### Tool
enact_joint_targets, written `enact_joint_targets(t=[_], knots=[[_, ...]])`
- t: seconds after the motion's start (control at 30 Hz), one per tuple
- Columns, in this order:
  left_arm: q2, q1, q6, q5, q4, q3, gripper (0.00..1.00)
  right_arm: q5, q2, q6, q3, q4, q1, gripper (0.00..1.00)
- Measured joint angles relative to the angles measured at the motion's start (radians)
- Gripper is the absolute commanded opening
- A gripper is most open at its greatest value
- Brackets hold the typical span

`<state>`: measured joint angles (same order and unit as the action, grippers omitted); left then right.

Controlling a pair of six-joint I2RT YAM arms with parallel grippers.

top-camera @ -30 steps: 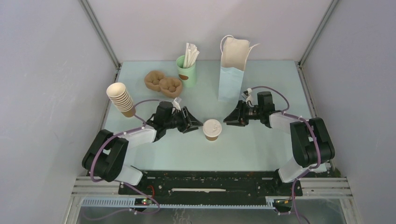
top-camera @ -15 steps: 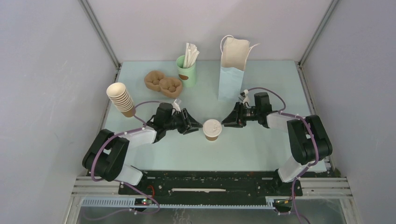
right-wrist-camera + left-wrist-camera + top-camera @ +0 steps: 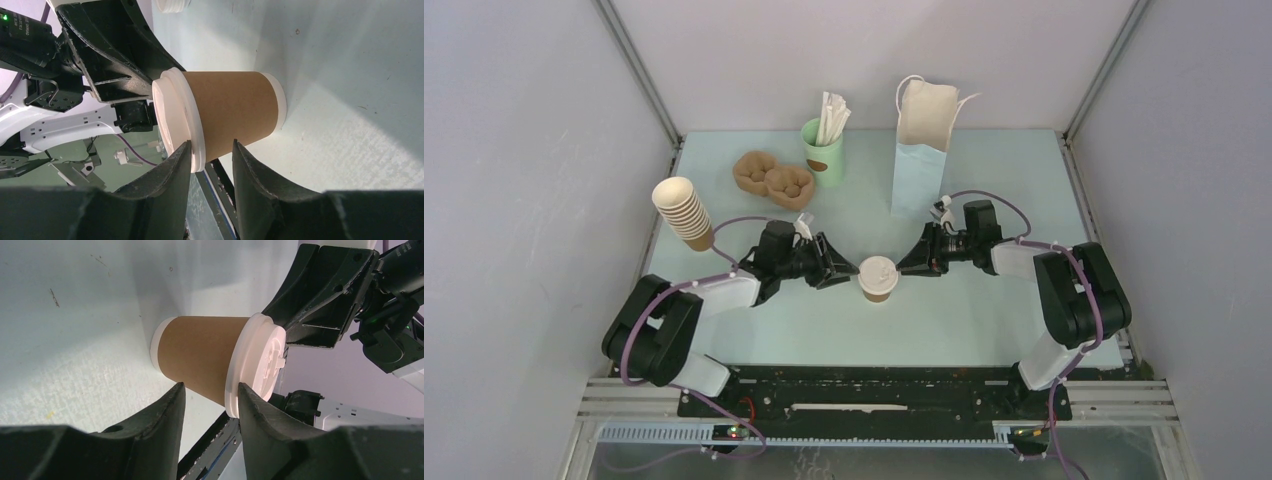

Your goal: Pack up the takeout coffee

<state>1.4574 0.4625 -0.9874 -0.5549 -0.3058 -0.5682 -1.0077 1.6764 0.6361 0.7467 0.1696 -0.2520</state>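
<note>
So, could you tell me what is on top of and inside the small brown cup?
A round white lid sits on the cup; it covers the opening, so the contents cannot be seen.

Seen from above, the light falls soft and even on my pale counter (image 3: pixel 984 310), with only faint, soft-edged shadows. In my left wrist view a bright patch lies beside the coffee cup (image 3: pixel 200 357), which is sharp. The fingers (image 3: pixel 165 420) of my left hand (image 3: pixel 210 390) are dark and blurred. My right hand (image 3: pixel 211 147) looks the same.
</note>
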Motion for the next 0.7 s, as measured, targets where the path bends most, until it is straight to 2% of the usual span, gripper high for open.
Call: enact_joint_targets(t=[0.23,0.7], knots=[[0.002,0.006,0.005,0.01,0.018,-0.008,0.44,0.011,0.0,0.0,0.0,-0.003,-0.003,0.42],[-0.008,0.048,0.076,0.099,0.172,-0.085,0.39,0.056,-0.002,0.006,0.009,-0.044,-0.014,0.41]])
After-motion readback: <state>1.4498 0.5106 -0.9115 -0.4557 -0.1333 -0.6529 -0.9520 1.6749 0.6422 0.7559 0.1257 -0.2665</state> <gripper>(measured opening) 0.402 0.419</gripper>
